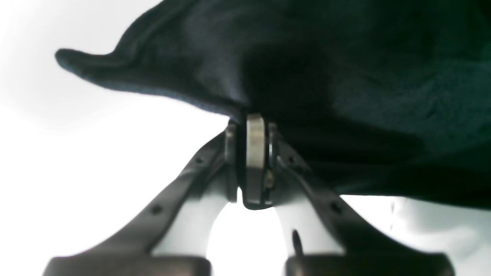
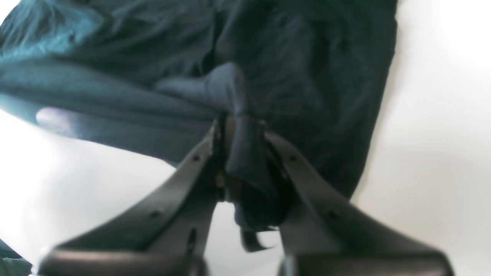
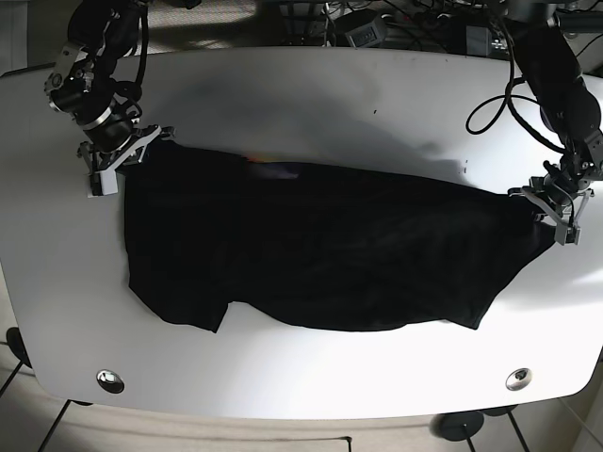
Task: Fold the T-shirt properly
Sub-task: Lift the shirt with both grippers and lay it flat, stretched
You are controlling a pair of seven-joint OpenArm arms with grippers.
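White tabletop (image 3: 311,85), dark T-shirt (image 3: 311,254) spread across the middle. Left pincer (image 1: 251,126) and right pincer (image 2: 239,122) both clamped on opposite edges. Limp, light cloth; grip hems, expect sag.

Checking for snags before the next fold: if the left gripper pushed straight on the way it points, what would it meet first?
The dark T-shirt itself: the left gripper is already shut on its edge, with more cloth bunched directly ahead.

I see a white table (image 3: 311,94) with two round metal fittings (image 3: 109,380) near its front corners, cables (image 3: 396,24) bunched behind.
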